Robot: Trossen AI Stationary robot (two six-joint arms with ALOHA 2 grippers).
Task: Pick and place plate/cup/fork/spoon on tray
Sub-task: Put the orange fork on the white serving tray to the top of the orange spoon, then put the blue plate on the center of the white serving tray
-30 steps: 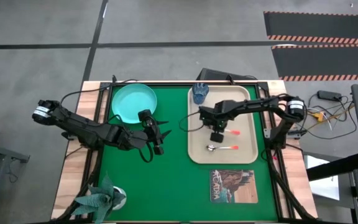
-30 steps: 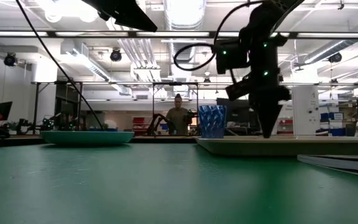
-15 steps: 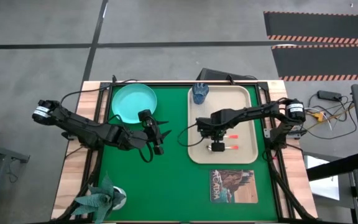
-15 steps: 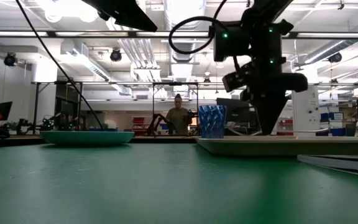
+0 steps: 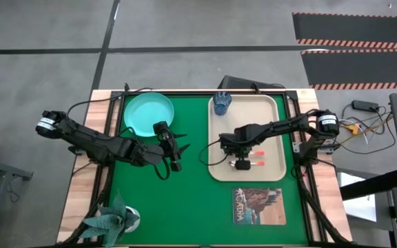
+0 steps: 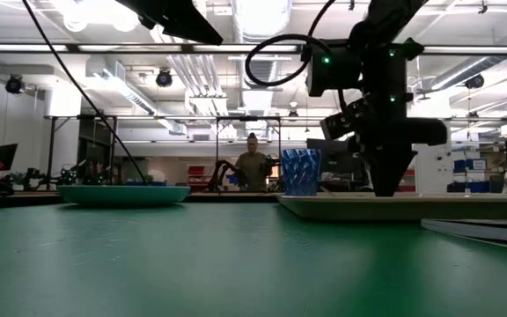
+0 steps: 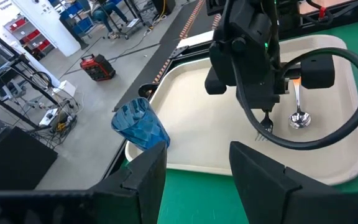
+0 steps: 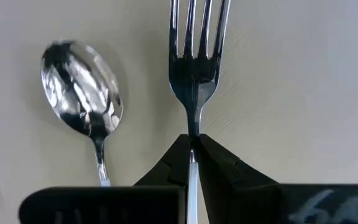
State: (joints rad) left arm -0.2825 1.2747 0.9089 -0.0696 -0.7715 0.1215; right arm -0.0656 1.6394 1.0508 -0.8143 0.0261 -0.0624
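Note:
The beige tray (image 5: 271, 110) lies at the table's right. The blue cup (image 5: 222, 102) stands upright in its far left corner, also in the left wrist view (image 7: 140, 126). The spoon (image 8: 82, 93) lies on the tray beside the fork (image 8: 194, 56). My right gripper (image 5: 240, 158) is over the tray's near half, shut on the fork. The turquoise plate (image 5: 148, 114) rests on the green mat at the far left. My left gripper (image 5: 174, 150) hovers open and empty near the plate's near right side. My right gripper pinches the fork's thin neck (image 8: 193, 124), just behind the pronged head, between its two fingertips. The fingers come from above and point down at the tray. The prongs (image 7: 265, 126) are low over the tray beside the spoon's bowl; whether they touch it, I cannot tell.
A printed picture card (image 5: 258, 205) lies on the mat near the tray's front edge. A small potted plant (image 5: 112, 219) stands at the near left corner. Green mat lies bare between plate and tray. A person stands in the room beyond the table (image 6: 252, 167).
My right gripper has gone toward the table's near edge over the tray, carrying the fork closer to the spoon. My left arm has kept still.

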